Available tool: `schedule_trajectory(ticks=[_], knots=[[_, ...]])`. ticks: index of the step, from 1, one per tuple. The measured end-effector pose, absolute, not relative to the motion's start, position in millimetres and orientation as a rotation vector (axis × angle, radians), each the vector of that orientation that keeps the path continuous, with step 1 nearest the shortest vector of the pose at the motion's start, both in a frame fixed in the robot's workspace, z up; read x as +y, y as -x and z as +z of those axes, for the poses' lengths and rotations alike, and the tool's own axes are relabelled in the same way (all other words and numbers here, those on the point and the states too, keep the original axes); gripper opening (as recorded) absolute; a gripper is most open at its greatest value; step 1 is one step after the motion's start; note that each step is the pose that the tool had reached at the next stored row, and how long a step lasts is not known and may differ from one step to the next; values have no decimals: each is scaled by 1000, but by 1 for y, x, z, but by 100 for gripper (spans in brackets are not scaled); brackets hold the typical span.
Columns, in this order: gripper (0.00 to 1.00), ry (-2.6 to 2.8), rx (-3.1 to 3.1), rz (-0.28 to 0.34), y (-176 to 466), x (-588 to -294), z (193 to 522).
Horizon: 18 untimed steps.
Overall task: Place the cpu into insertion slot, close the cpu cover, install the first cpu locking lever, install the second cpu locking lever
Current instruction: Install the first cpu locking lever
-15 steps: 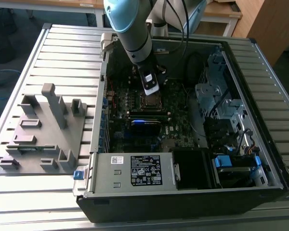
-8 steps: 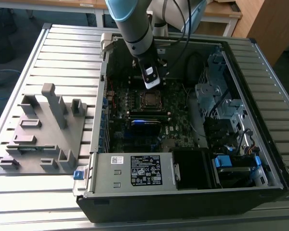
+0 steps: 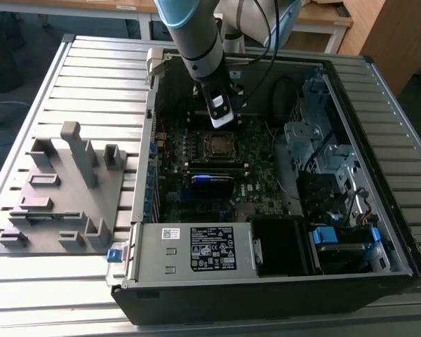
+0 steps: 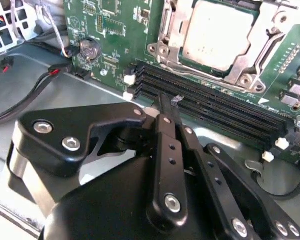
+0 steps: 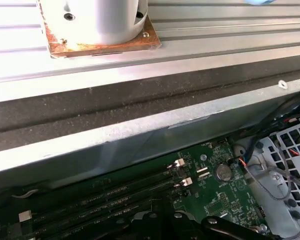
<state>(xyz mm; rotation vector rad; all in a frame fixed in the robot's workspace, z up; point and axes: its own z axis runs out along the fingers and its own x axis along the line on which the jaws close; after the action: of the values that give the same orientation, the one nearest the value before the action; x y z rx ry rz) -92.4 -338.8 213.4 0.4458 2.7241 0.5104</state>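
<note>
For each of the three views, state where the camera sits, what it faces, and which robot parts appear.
Exterior view: off the arm, above, facing the open computer case; the arm and claw hang over the insertion slot.
Second wrist view: on the arm, facing the claw, memory slots and cpu cover.
First wrist view: on the arm, facing the case wall.
Both wrist views share the coin battery.

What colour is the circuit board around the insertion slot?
Green, seen best in the second wrist view: the circuit board around the insertion slot.

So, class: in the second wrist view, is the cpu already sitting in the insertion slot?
Yes, the silvery cpu lies inside the insertion slot, framed by the cpu cover.
</note>
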Motion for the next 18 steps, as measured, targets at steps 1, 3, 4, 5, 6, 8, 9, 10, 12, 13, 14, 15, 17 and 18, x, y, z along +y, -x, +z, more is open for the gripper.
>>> schedule_trajectory(ticks=[1, 3, 4, 5, 6, 8, 9, 10, 12, 13, 14, 15, 17, 18], knots=[[10, -445, 2725, 507, 92, -339, 213], [10, -442, 2727, 490, 92, -338, 213], [10, -439, 2729, 472, 92, -338, 213], [10, -436, 2733, 450, 92, -337, 213], [10, -433, 2737, 428, 92, -337, 213], [10, -426, 2747, 380, 92, -336, 213], [10, -423, 2752, 357, 92, -336, 213], [10, -421, 2757, 335, 92, -335, 212], [10, -418, 2774, 296, 92, -335, 212], [10, -418, 2784, 277, 92, -335, 212], [10, -417, 2793, 260, 92, -335, 212], [10, -417, 2804, 241, 92, -335, 212], [10, -418, 2829, 208, 92, -334, 212], [10, -419, 2842, 194, 92, -334, 212]])
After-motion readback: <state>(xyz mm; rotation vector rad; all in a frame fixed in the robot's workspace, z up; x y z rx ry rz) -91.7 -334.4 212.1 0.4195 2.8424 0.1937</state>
